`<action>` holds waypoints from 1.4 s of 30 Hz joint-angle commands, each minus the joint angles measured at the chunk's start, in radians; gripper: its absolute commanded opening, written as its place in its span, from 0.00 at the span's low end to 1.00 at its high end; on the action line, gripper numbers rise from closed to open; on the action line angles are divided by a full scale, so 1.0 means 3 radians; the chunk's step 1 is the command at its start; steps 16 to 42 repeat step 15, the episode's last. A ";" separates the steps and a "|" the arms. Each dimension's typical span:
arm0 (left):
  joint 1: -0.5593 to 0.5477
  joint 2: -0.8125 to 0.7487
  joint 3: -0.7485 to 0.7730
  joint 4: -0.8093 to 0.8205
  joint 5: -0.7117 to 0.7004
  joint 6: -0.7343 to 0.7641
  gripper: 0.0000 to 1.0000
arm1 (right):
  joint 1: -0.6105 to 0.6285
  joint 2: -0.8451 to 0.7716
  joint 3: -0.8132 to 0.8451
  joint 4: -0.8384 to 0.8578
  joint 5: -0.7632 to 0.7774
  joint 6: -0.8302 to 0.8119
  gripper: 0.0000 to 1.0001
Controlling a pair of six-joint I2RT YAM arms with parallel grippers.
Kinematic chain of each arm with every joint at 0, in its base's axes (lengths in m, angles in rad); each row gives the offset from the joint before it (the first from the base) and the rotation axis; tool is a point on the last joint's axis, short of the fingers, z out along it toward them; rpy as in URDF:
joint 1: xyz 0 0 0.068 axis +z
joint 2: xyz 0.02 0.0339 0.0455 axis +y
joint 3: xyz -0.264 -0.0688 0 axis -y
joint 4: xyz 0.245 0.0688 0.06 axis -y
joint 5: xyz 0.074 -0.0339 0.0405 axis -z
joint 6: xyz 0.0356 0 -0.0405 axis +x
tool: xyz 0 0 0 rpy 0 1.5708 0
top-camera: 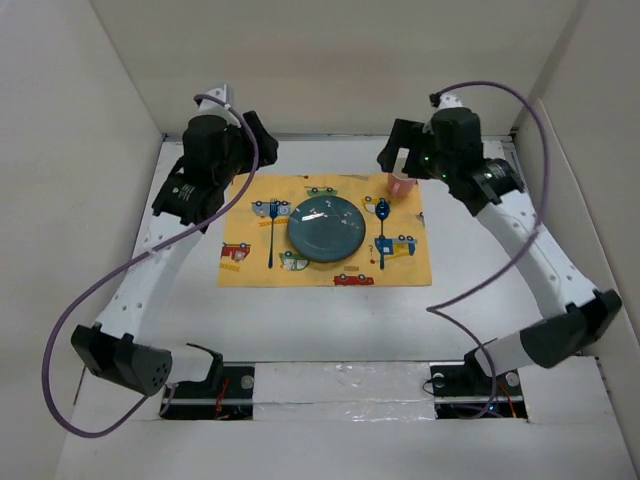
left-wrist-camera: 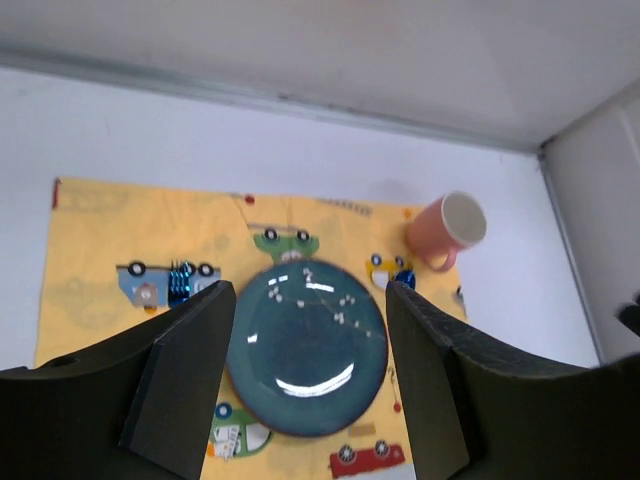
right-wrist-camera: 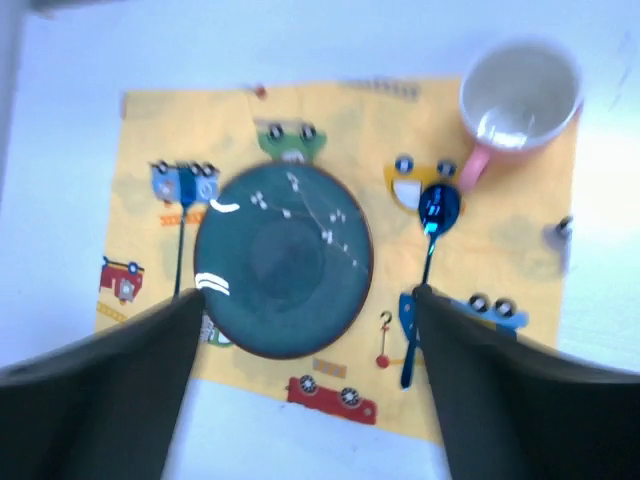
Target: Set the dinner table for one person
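The white tabletop [top-camera: 330, 320] spreads between beige walls [top-camera: 60, 150], with a yellow car-print mat [top-camera: 360, 190] lying flat toward its far middle. Over the mat's far left corner the left fingers [left-wrist-camera: 190, 370] hang spread and empty, and on the mat lie a blue fork [top-camera: 271, 235], a dark teal plate [top-camera: 326, 228] and a blue spoon [top-camera: 383, 235]. A pink cup [top-camera: 401, 183] stands upright at the mat's far right corner, and the right fingers [right-wrist-camera: 500, 390] hang above it, released wide and holding nothing.
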 commanded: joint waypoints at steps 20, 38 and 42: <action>0.0021 -0.1466 -0.0565 0.0085 -0.1796 -0.0016 0.70 | -0.0591 -0.1822 -0.0660 0.0703 0.0861 0.0284 1.00; 0.0021 -0.1466 -0.0565 0.0085 -0.1796 -0.0016 0.70 | -0.0591 -0.1822 -0.0660 0.0703 0.0861 0.0284 1.00; 0.0021 -0.1466 -0.0565 0.0085 -0.1796 -0.0016 0.70 | -0.0591 -0.1822 -0.0660 0.0703 0.0861 0.0284 1.00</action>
